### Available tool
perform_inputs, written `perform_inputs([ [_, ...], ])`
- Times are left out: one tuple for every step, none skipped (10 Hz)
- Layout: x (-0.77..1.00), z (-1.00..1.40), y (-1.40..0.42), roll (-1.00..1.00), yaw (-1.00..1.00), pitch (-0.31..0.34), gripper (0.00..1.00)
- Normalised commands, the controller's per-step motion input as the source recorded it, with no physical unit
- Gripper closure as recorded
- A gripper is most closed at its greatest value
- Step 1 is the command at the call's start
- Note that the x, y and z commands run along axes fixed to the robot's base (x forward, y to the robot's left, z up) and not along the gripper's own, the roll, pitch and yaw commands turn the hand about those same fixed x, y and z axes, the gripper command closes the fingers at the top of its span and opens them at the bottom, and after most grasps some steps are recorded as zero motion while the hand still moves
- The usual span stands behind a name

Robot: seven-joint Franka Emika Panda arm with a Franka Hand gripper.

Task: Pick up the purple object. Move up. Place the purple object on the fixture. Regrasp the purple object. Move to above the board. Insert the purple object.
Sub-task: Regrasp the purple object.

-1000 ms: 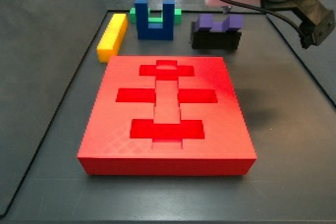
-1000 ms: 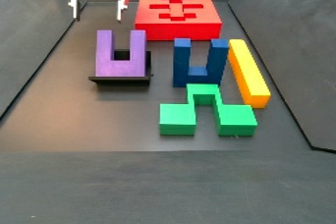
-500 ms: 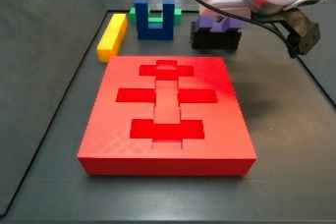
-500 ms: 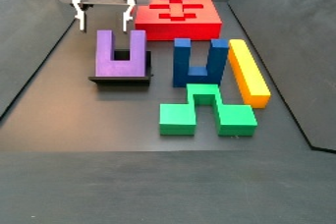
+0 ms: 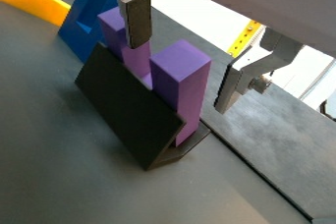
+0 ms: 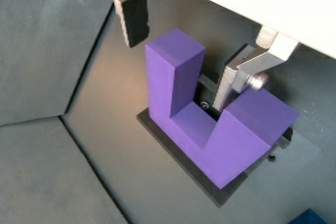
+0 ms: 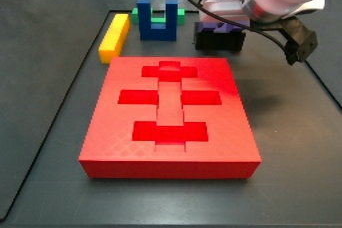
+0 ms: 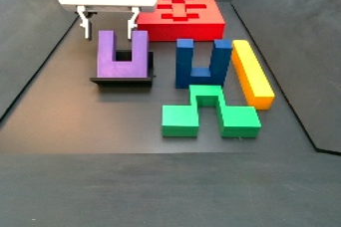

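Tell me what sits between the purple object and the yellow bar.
In a side view, the blue U-shaped block stands between the purple object and the yellow bar. The gripper hangs open just above the purple object.

Even, bright overhead light fills both side views, leaving only soft shadows beside the board (image 7: 170, 115). The end effector (image 6: 197, 51) looms soft-focused in both wrist views, beneath overexposed white glare.

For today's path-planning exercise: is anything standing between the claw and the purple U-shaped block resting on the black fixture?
Nothing visible does. The claw hangs open just above the purple object, which sits on the fixture, its fingers apart around one prong. The blue block stands off to the side, clear of the gap.
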Motion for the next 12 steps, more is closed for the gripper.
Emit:
perform_inputs([
  [0.02,-0.21,0.04,0.15,0.05,0.0,0.0],
  [0.0,-0.13,0.01,0.13,0.05,0.0,0.0],
  [0.0,-0.12,0.01,0.09,0.04,0.0,0.0],
  [0.0,0.0,0.0,0.04,0.04,0.0,0.0],
  [0.0,0.0,0.0,0.0,0.0,0.0,0.0],
  [0.0,0.0,0.0,0.0,0.0,0.0,1.0],
  [0.0,0.0,0.0,0.0,0.0,0.0,1.0],
  [0.0,0.0,0.0,0.0,0.0,0.0,1.0],
  [0.0,0.0,0.0,0.0,0.0,0.0,1.0],
  [0.0,0.0,0.0,0.0,0.0,0.0,1.0],
  [0.0,0.0,0.0,0.0,0.0,0.0,1.0],
  [0.0,0.0,0.0,0.0,0.0,0.0,1.0],
])
